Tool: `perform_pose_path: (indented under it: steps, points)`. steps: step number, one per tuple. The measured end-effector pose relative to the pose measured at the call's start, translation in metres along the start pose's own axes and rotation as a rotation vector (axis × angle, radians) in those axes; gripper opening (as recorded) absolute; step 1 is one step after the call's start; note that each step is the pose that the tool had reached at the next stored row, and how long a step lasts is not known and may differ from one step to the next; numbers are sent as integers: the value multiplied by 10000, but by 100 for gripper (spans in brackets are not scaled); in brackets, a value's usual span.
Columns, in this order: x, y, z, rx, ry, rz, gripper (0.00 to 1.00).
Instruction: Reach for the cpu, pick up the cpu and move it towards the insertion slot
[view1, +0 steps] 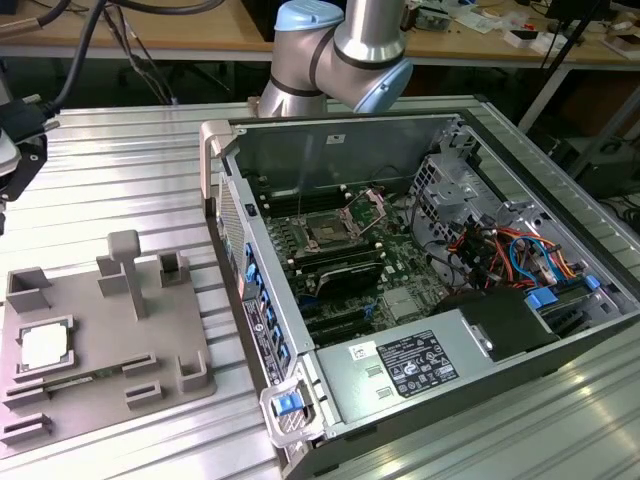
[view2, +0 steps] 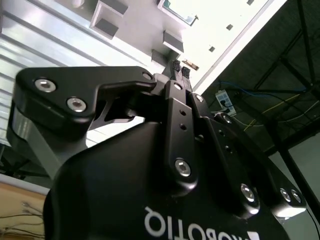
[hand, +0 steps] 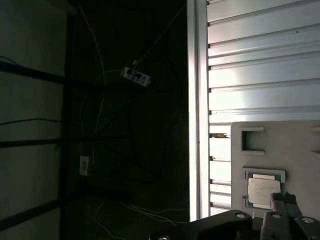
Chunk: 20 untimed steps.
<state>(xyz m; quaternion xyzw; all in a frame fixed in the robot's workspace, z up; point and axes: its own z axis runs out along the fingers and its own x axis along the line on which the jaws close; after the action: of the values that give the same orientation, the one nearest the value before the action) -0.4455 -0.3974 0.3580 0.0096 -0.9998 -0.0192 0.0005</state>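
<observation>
The cpu (view1: 45, 347) is a small silvery square chip lying flat in a recess of a grey fixture plate (view1: 110, 330) at the exterior view's left. Both wrist views show it too: the cpu (hand: 262, 191) sits just beyond my fingertips, and the cpu (view2: 177, 10) appears as a bright corner well past them. My gripper (view2: 180, 67) (hand: 283, 199) hangs above the plate, apart from the chip, with its two fingers close together and nothing between them. The insertion slot (view1: 328, 230) is a dark, metal-framed socket on the motherboard inside the open computer case.
The open computer case (view1: 420, 270) holds cables, a power supply (view1: 410, 362) and a drive cage, and fills the exterior view's middle and right. Grey upright posts (view1: 125, 265) rise from the fixture plate. The ribbed aluminium table (hand: 260, 60) ends at an edge near the plate.
</observation>
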Motion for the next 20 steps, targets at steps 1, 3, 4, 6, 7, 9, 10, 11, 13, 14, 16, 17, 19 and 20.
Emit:
perform_pose_path:
  steps: [1, 3, 4, 6, 7, 9, 10, 11, 13, 14, 16, 17, 19, 20]
  points:
    - [2, -8, 0, 0, 1, 0, 11]
    - [3, -10, 0, 0, 0, 0, 11]
    - [4, -10, 0, 0, 0, 0, 11]
    - [4, -10, 0, 0, 0, -1, 11]
    - [4, -10, 0, -1, 0, 0, 11]
    - [5, -10, 0, 0, 0, 0, 11]
    - [5, -10, 1, 0, 0, 0, 11]
    - [6, -14, 7, -2, -2, 1, 11]
    - [5, -26, 17, -1, -1, 0, 11]
    - [5, -32, 23, -1, -1, 0, 11]
    - [6, -41, 28, 1, 1, 0, 17]
    - [6, -41, 28, 1, 2, 1, 24]
    - [5, -42, 29, 0, 0, 0, 30]
    - [5, -42, 30, 0, 1, 0, 30]
